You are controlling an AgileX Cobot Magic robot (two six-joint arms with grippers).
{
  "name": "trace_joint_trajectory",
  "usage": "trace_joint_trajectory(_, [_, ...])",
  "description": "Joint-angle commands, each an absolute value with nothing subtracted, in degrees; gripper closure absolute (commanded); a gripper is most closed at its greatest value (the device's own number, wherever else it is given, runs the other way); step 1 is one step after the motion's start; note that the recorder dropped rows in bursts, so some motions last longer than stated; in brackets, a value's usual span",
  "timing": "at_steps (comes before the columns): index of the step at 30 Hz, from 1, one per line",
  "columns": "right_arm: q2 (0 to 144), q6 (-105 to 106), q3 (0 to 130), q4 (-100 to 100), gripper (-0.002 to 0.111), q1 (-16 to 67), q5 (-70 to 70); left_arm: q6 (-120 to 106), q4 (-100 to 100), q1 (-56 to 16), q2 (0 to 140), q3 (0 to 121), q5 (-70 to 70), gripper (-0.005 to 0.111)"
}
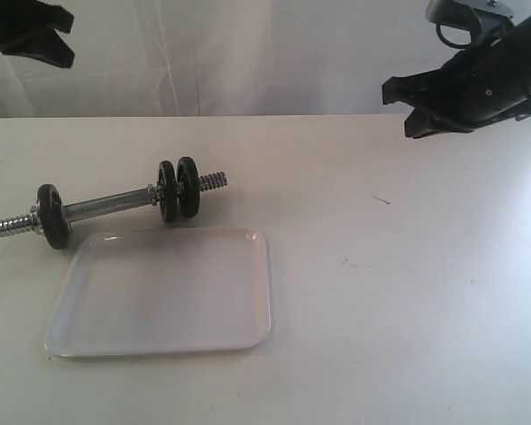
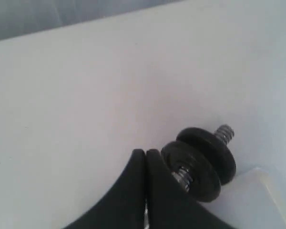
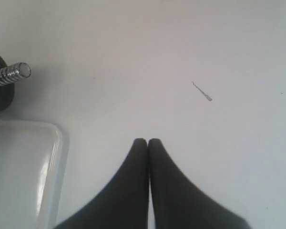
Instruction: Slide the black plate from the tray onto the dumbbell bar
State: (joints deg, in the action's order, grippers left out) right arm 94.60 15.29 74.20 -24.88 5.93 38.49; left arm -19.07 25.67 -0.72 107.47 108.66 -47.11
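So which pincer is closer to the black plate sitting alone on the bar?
Left. The left pincer hangs high on the side where the dumbbell bar carries the lone black plate. The right pincer is raised far past the other end, beyond the paired plates.

I see shiny chrome dumbbell bar [image 1: 106,205], threaded ends; matt black plates [image 1: 188,186]; glossy translucent plastic tray [image 1: 159,292]; smooth white table [image 1: 407,292].

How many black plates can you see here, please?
3, all on the dumbbell bar: one black plate near its left end, two together near its right end; the tray holds none.
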Motion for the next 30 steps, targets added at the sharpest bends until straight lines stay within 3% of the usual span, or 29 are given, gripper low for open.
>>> trace_joint_trajectory(1, [92.51,12.43,69.75,-24.32,0.108,5.63,31.87,-9.99,21.36,-0.50,103.27,108.33,-41.42,0.107])
trace_joint_trajectory(13, [89.12,11.68,67.23,-26.01,0.108,5.63,26.09,-2.99,17.63,-0.50,89.26,81.57,-9.14,0.107])
trace_joint_trajectory(17, [88.98,11.68,67.23,-27.43,0.108,5.63,28.05,-21.61,17.72,-0.50,91.65,80.83,-22.40,0.107])
trace_joint_trajectory(21, [88.98,11.68,67.23,-28.15,0.108,5.95,30.26,-34.11,20.63,-0.68,97.85,86.78,-41.87,0.107])
trace_joint_trajectory(25, [88.98,12.08,67.23,-28.57,0.108,6.99,32.99,-39.56,20.35,-1.35,103.40,94.21,-51.63,0.104])
trace_joint_trajectory(28, [88.76,13.98,67.23,-28.57,0.108,7.86,35.60,-44.51,17.15,-3.87,106.62,98.64,-55.68,0.086])
trace_joint_trajectory(30, [88.54,14.28,67.23,-28.70,0.108,8.27,37.07,-45.73,14.79,-6.32,108.51,100.72,-55.44,0.067])
